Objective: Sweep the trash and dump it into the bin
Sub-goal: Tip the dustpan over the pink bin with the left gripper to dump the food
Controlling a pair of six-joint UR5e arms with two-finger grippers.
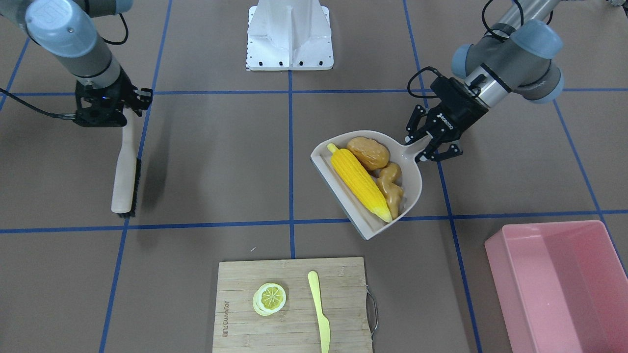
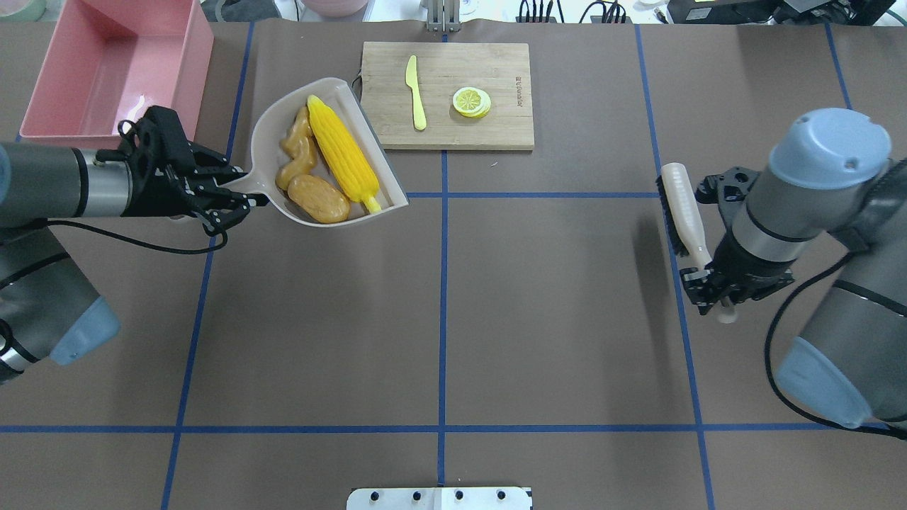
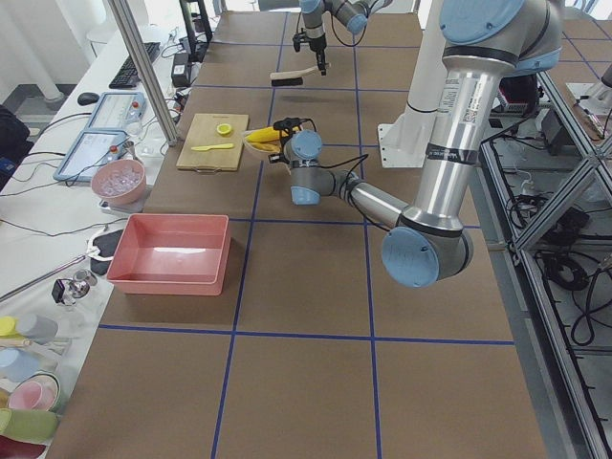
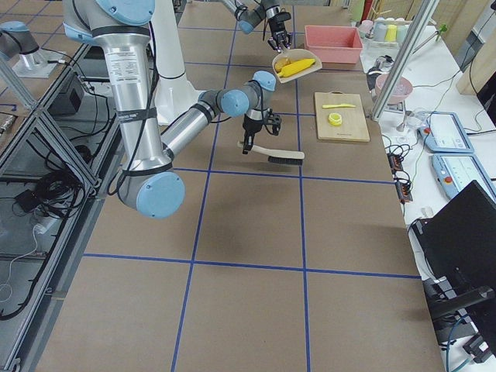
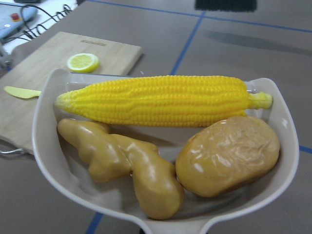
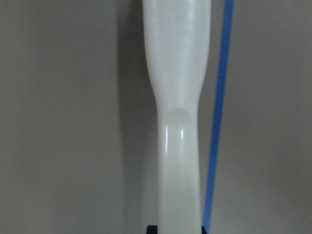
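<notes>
Trash: corn cob, potato and ginger root all lie inside the beige dustpan. The corn lies along the open lip, with the potato and ginger behind it toward the handle.

The left end effector is clamped on the dustpan handle, fingers closed around it. The left forearm is roughly level, reaching in from the side. The pan is carried above the tabletop and casts a shadow below.

Bin: far corner on the left arm's side, near the pan but apart from it.

The right end effector points down, closed on the handle end of a brush, which is held level and off the surface.

The cutting board lies just beside the pan's lip, carrying a lemon slice and a yellow knife.
</notes>
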